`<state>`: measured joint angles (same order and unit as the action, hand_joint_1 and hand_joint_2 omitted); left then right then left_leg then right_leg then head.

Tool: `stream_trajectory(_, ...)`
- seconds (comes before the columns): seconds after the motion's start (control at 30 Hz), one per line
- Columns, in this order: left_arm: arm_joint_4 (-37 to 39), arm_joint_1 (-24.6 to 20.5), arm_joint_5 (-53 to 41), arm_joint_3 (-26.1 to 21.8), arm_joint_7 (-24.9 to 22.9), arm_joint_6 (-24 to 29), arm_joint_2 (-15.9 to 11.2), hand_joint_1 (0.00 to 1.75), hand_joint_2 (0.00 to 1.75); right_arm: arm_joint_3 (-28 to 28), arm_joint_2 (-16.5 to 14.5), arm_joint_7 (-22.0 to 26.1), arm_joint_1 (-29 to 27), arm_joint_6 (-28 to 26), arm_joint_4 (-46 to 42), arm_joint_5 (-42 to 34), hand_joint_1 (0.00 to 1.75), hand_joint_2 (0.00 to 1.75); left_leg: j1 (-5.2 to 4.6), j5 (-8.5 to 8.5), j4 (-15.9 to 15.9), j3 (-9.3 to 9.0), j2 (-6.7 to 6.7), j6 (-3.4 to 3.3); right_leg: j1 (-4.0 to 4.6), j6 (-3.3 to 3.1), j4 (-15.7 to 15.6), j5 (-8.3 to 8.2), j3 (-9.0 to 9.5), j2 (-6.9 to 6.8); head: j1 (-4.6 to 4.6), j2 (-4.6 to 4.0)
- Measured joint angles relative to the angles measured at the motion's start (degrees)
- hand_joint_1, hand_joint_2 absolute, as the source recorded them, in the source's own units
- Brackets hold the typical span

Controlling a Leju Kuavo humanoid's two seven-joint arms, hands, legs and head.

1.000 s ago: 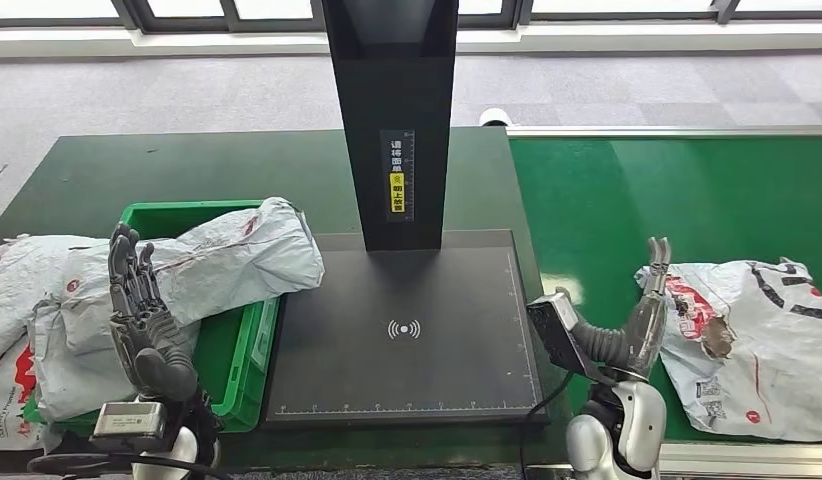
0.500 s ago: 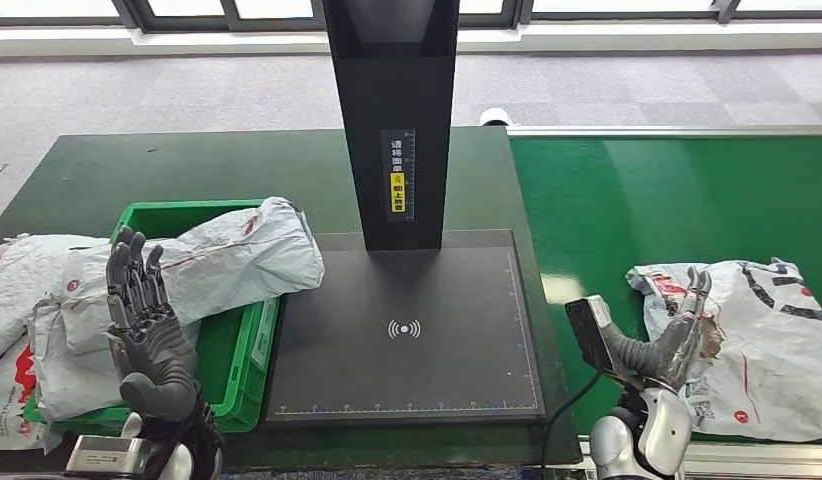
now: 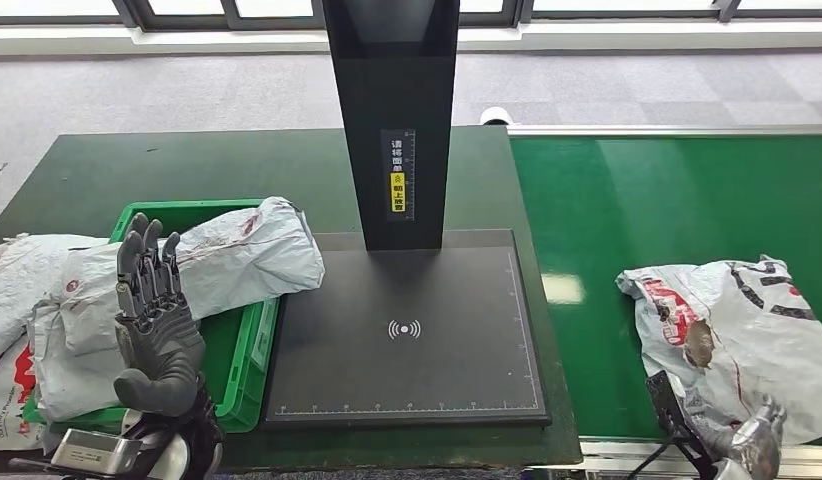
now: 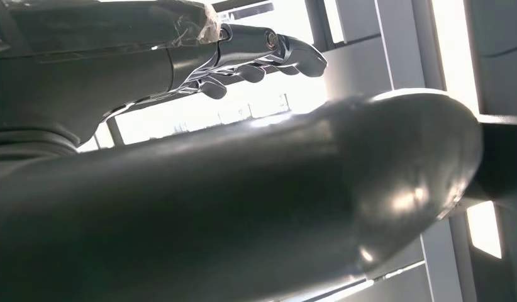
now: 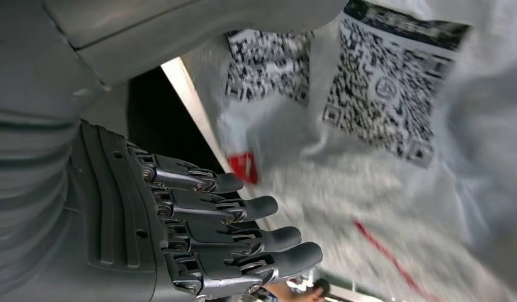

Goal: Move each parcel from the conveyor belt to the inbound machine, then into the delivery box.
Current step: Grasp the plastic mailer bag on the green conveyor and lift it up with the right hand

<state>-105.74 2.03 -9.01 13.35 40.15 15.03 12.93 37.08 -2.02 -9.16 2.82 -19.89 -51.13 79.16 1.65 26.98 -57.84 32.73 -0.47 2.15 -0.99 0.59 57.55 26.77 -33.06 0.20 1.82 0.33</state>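
Parcel [image 3: 737, 330] lying on belt [image 3: 647, 200], not yet on scanner [image 3: 407, 330].
Right hand [image 3: 752, 445] sitting at parcel's near edge, fingers slightly curled, holding nothing, likely for pickup.
Left hand [image 3: 152, 320] hovering flat, empty, over bin [image 3: 232, 360], fingers extended.

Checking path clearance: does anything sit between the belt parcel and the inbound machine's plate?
Nothing visible does. The parcel lies on the green belt, and the scan plate beside it is bare.
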Motion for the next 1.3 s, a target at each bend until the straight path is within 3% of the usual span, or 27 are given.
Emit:
stream_trajectory(0.23,0.0,-0.3,-1.9,0.0,0.0,1.2,0.0,0.00,0.00,4.4,1.9,-3.0,4.4,0.6,9.7,3.7,0.00,1.75,0.05,0.02,0.0,-0.21,0.22,0.03,0.06,0.01,0.0,-0.01,0.11,0.20,0.02,0.01)
stream_trajectory(0.27,0.0,-0.3,-2.3,0.0,0.0,1.4,0.0,0.00,0.00,4.6,2.0,-3.4,5.0,0.9,10.6,4.1,0.13,1.75,0.05,0.02,0.0,-0.24,0.22,0.02,0.06,0.01,0.0,-0.01,0.17,0.19,0.02,0.01)
stream_trajectory(0.37,0.0,-0.3,-2.9,0.0,0.0,1.7,0.0,0.00,0.00,4.7,2.2,-3.1,6.7,1.3,12.7,5.1,1.44,1.75,0.05,0.05,0.0,-0.27,0.25,-0.01,0.06,0.09,0.0,-0.06,0.30,0.22,0.00,0.00)
stream_trajectory(0.4,0.0,-0.3,-3.0,0.0,0.0,1.7,0.0,0.00,0.00,4.7,2.2,-2.8,7.3,1.6,13.5,5.4,1.75,1.75,0.05,0.06,0.0,-0.22,0.29,-0.03,0.05,0.13,-0.1,-0.09,0.34,0.26,0.00,0.00)
stream_trajectory(0.57,0.0,-0.2,-3.5,0.0,0.0,1.7,0.1,0.00,0.00,4.7,2.2,-0.6,10.1,2.4,17.1,6.0,1.75,1.75,0.05,0.10,0.0,-0.17,0.40,-0.17,0.05,0.21,-0.2,-0.15,0.51,0.33,0.02,0.00)
stream_trajectory(0.87,0.0,0.8,-3.9,0.0,0.0,2.1,0.2,0.00,0.00,4.0,1.9,2.4,11.2,-2.1,18.2,5.0,1.75,1.75,0.07,0.02,-0.1,-0.41,0.39,-0.15,0.07,0.22,-0.2,-0.23,0.47,0.35,0.01,0.00)
stream_trajectory(0.97,-0.1,1.3,-4.6,0.0,0.0,2.3,0.4,0.00,0.00,3.6,1.0,6.3,10.7,-4.8,16.7,2.0,1.75,1.75,0.09,0.01,-0.1,-0.42,0.36,-0.13,0.09,0.20,-0.1,-0.22,0.44,0.33,0.01,0.01)
stream_trajectory(1.1,-0.5,2.3,-5.5,0.0,0.0,2.7,0.7,0.00,0.00,1.1,-3.0,14.2,7.2,-6.7,7.3,-6.3,1.75,1.75,0.09,0.00,0.0,-0.28,0.25,-0.12,0.08,0.14,-0.1,-0.17,0.28,0.22,0.02,0.00)
stream_trajectory(1.3,-0.6,2.8,-5.6,0.0,0.0,3.3,1.0,0.00,0.00,-6.8,-8.9,27.1,-1.2,-8.2,-16.2,-22.2,1.75,1.75,0.10,-0.02,0.0,-0.12,0.03,-0.05,0.10,0.12,0.0,-0.09,0.17,0.04,0.01,0.00)
